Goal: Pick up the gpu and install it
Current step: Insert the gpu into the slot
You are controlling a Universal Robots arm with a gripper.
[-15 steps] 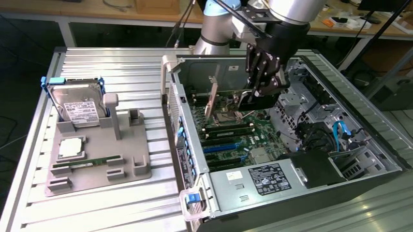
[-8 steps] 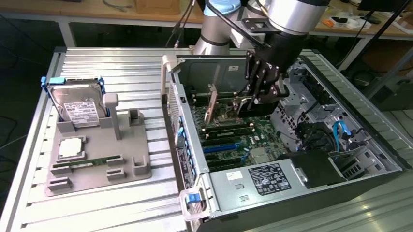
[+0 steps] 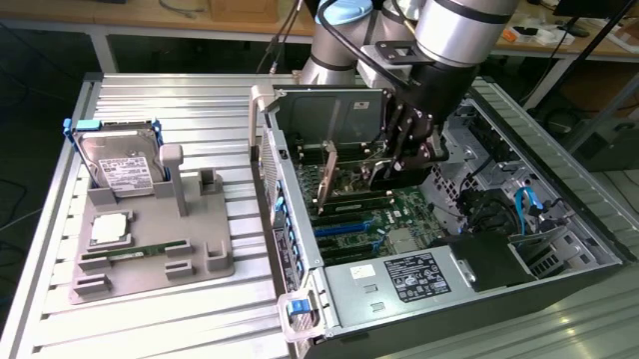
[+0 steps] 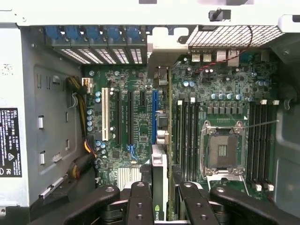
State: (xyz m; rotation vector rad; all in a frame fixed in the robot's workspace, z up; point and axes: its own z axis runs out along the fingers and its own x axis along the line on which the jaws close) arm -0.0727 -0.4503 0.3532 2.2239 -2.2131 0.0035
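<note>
The gpu (image 3: 330, 178) is a thin dark card with a silvery bracket, held on edge inside the open computer case (image 3: 299, 224). My gripper (image 3: 402, 153) is shut on it from above, low over the motherboard. In the wrist view the gpu (image 4: 159, 173) runs edge-on between my black fingers (image 4: 140, 201), its metal bracket (image 4: 164, 49) toward the rear slot openings. The card lies along the blue expansion slot (image 4: 154, 117); whether it sits in the slot I cannot tell.
A grey holder (image 3: 150, 258) on the exterior view's left carries a silver hard drive (image 3: 120, 161), a processor chip (image 3: 110, 228) and a green memory stick (image 3: 135, 253). Inside the case are the power supply (image 3: 399, 277), processor socket (image 4: 220, 150) and cables (image 4: 82, 140).
</note>
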